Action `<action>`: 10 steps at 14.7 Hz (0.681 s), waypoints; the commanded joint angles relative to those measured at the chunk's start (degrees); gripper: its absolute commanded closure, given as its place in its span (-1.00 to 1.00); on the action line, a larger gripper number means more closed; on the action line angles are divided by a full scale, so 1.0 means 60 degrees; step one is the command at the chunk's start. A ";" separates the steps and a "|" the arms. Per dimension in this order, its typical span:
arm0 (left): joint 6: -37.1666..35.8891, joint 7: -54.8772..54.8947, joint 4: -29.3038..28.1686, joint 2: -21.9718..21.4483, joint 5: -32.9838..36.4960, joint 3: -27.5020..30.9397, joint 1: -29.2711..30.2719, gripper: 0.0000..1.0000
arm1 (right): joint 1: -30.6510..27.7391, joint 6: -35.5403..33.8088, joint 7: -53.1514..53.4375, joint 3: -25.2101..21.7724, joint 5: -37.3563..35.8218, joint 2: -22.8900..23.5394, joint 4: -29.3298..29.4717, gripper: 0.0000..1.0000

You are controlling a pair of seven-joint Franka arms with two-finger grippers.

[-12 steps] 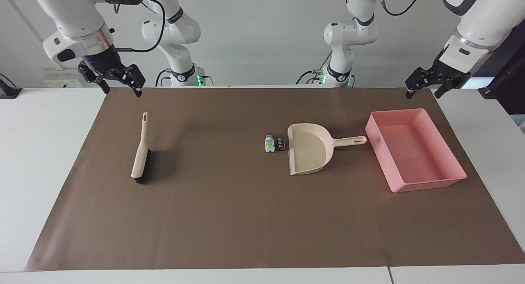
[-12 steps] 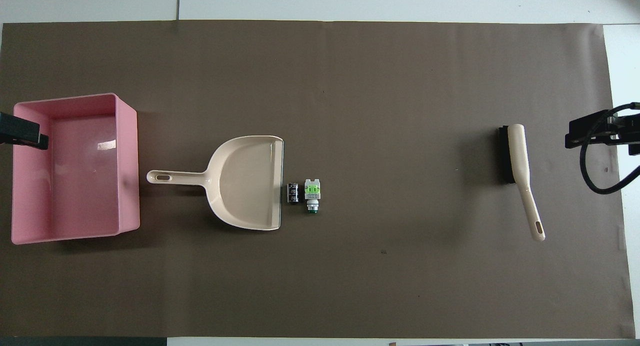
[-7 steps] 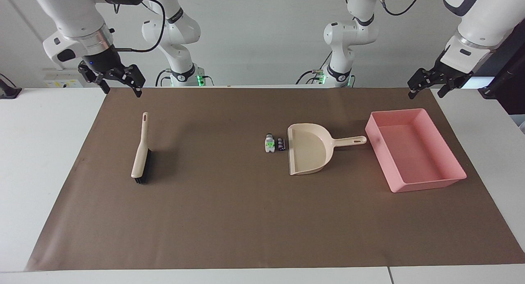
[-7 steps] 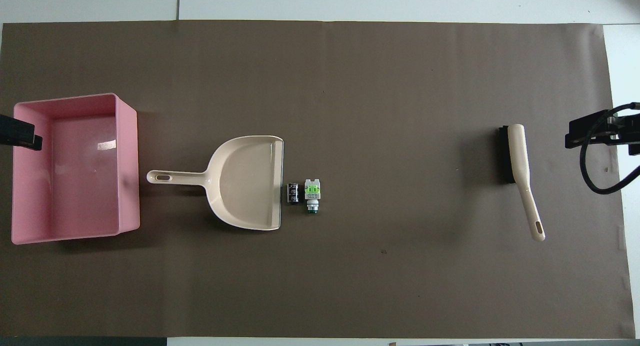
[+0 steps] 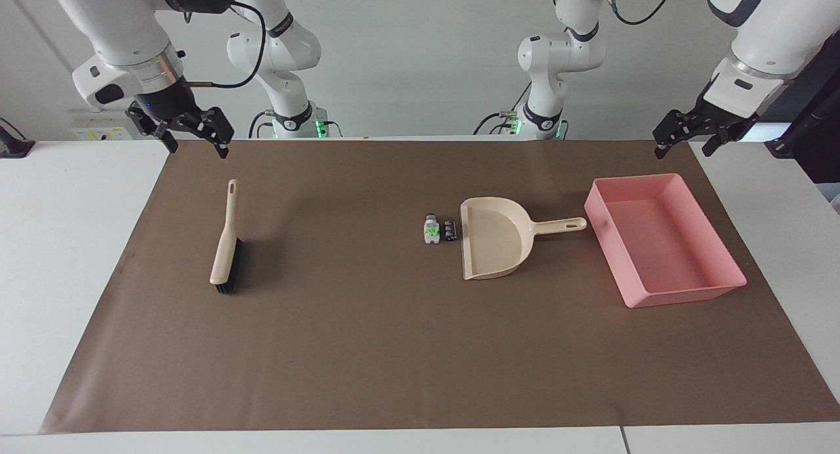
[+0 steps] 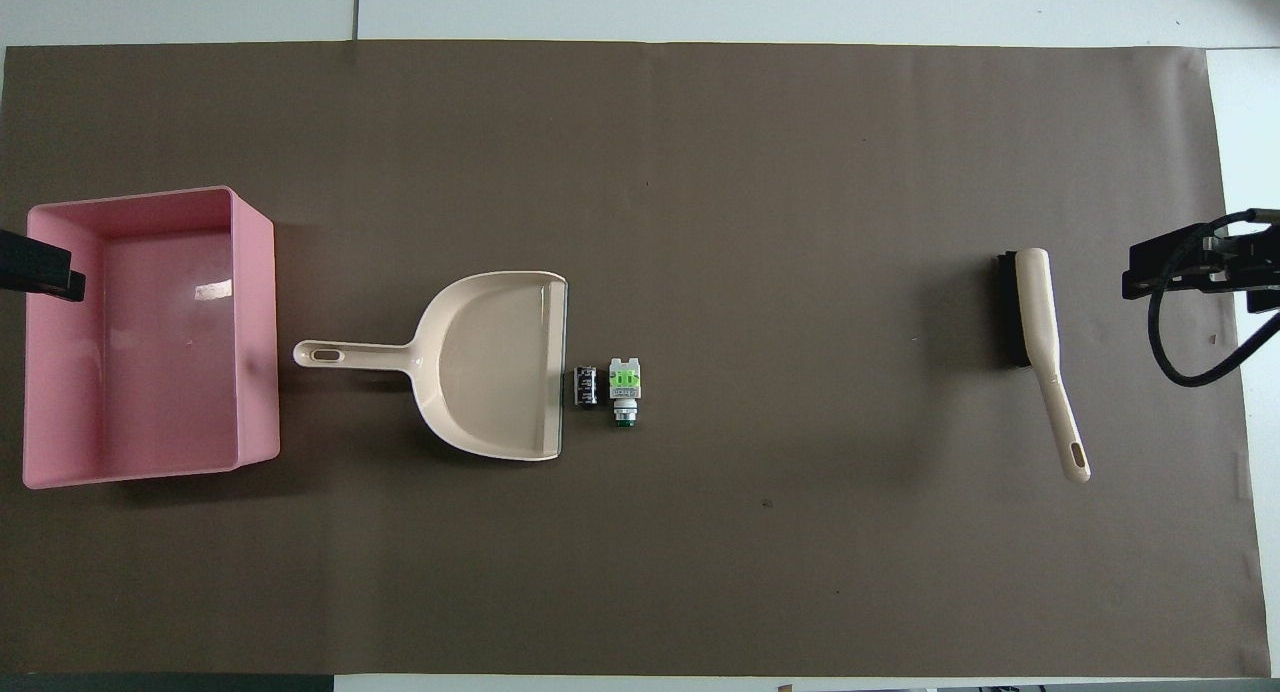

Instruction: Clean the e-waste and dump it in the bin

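E-waste (image 5: 440, 231) – 2 blocky bits, glossy pink bin (image 5: 709, 287)

Two e-waste bits lie side by side mid-mat: the white-grey piece (image 5: 431, 231) with its green patch, the black block (image 5: 449, 231) at its nine o'clock. The pink bin (image 5: 664, 239) sits upright, empty.

So the beige dustpan (image 5: 493, 247) sits mid-mat. The two e-waste bits (image 5: 439, 231) lie just beside its open edge, the pink bin (image 5: 682, 291) near its handle, and the brush (image 5: 225, 247) well apart toward the right arm's end.
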 commanded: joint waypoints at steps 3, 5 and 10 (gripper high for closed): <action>0.1281 0.2311 -0.1451 -0.0833 0.0122 -0.0164 -0.0509 -0.96 | -0.0818 0.2253 -0.1026 0.0031 0.0126 -0.1700 -0.3693 -0.99; 0.1766 0.3659 -0.2038 -0.0967 -0.0082 -0.0164 -0.0757 -0.96 | -0.0907 0.3028 -0.1303 0.0017 0.0126 -0.1994 -0.4749 -0.99; 0.2470 0.7218 -0.3019 -0.0879 -0.0156 -0.0164 -0.1329 -0.94 | -0.1420 0.4757 -0.2139 0.0016 0.0140 -0.1718 -0.6451 -0.99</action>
